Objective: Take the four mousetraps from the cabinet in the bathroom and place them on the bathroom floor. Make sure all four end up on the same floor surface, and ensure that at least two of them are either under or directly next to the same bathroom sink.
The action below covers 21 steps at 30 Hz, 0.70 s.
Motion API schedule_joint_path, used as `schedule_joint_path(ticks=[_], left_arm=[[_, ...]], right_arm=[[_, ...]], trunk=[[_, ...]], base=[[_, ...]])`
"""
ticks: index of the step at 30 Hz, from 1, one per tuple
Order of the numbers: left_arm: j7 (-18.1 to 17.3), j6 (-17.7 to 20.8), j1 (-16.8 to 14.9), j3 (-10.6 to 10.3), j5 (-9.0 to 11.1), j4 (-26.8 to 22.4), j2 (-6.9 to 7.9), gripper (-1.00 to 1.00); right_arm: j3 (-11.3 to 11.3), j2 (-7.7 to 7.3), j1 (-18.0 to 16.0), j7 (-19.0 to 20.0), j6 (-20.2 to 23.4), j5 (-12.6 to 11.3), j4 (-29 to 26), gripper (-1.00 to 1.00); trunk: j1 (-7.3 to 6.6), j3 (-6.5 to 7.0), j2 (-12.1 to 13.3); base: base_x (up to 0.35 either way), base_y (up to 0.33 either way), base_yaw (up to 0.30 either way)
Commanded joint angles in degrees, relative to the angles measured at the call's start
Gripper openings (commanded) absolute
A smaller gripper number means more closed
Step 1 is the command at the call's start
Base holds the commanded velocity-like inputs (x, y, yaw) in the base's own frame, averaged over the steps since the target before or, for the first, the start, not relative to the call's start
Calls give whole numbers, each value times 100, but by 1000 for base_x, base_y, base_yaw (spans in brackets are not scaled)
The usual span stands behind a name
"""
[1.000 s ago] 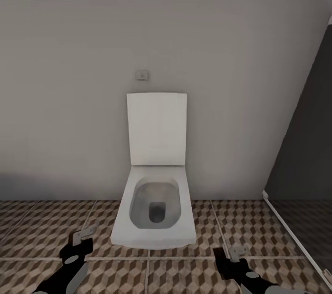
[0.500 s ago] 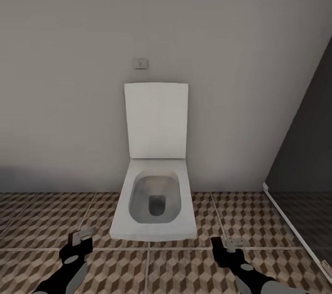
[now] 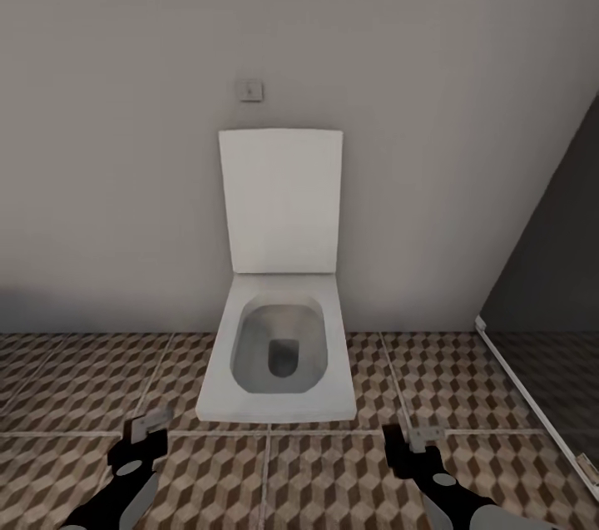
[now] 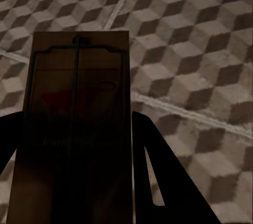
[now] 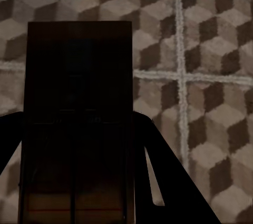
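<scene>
In the left wrist view a brown wooden mousetrap (image 4: 76,108) with a dark wire frame sits between the dark fingers (image 4: 158,176), above the cube-patterned bathroom floor (image 4: 195,50). My left gripper (image 3: 143,434) is shut on it, low over the tiles in the head view. A second mousetrap (image 5: 76,113), dark in shadow, is held the same way in my right gripper (image 3: 418,440), which hangs over a crossing of grout lines (image 5: 180,76). The cabinet, the sink and the other mousetraps are out of view.
A white toilet (image 3: 279,347) with its lid raised stands straight ahead against a grey wall, with a small flush plate (image 3: 249,89) above it. A dark glass shower panel (image 3: 549,305) with a white bottom rail runs along the right. Patterned floor (image 3: 333,480) lies on both sides of the toilet.
The camera has moved closer, so the toilet looks larger and the wall plate sits higher in the picture. Both grippers keep their places and their mousetraps.
</scene>
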Motion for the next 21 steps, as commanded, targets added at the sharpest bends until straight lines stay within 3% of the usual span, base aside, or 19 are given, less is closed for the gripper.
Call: schedule_joint_path(ticks=[1,7,15,21], left_arm=[[50,-18,-3,-49,42,0,14,-100],[62,-24,-3,-47,42,0,30,-100],[44,-88,-3,-51,49,-6,27,-100],[38,-419,-3,-69,45,-7,25,-100]], right_arm=[[50,-4,-1,-26,-7,-49,-6,-100],[50,-16,-1,-39,-14,-52,-6,-100],[50,-33,-1,-42,-13,-57,-6,-100],[50,-34,-1,-42,-16,-58,-6,-100]], trunk=[[1,-28,-4],[16,-161,-12],[16,-161,-12],[16,-161,-12]], base=[[0,0,0],[0,0,0],[0,0,0],[0,0,0]])
